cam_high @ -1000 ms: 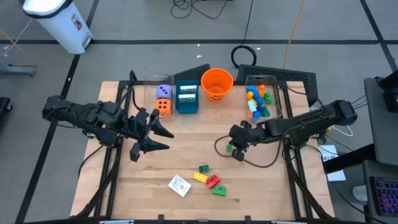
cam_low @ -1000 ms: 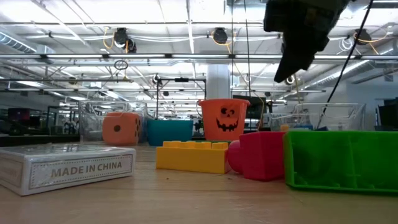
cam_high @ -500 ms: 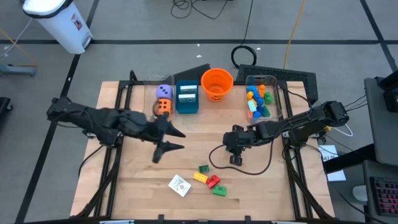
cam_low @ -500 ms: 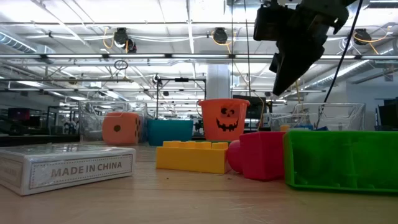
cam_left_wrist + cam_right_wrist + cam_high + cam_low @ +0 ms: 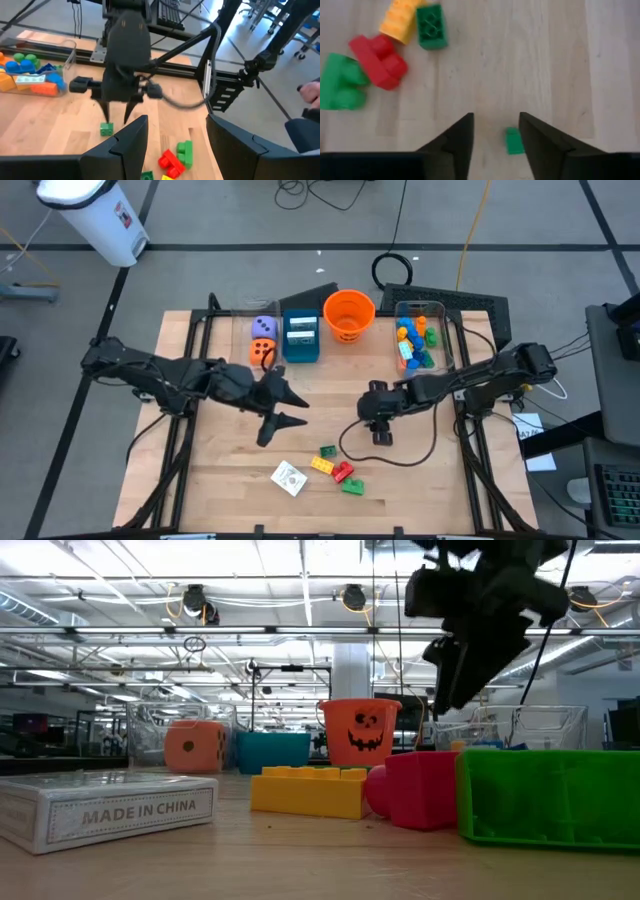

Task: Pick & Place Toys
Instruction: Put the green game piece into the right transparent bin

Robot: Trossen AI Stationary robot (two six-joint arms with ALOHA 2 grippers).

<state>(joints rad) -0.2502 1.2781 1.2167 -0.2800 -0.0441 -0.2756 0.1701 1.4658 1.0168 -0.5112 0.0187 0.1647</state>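
My right gripper [image 5: 495,145] stands open near the table's middle, fingers pointing down. A small green brick [image 5: 514,141] lies on the wood between and below the fingertips, apart from them; the left wrist view shows the brick [image 5: 106,130] just under the right gripper [image 5: 116,112]. My left gripper [image 5: 288,410] hangs open above the table, left of the right gripper [image 5: 380,435], holding nothing. A cluster of green, yellow and red bricks [image 5: 338,470] and a white card box [image 5: 289,477] lie near the front edge.
Along the far edge stand a clear bin with an orange die [image 5: 263,352] and a purple die [image 5: 264,328], a teal box [image 5: 300,337], an orange bucket [image 5: 349,315] and a clear bin of bricks [image 5: 418,338]. Bare wood lies between the grippers.
My left gripper has gone down and toward the table's right and near edges, closer to the brick cluster. My right gripper has shifted slightly left, rolled about its own line and opened; the small green brick seen at its tips now lies on the table.
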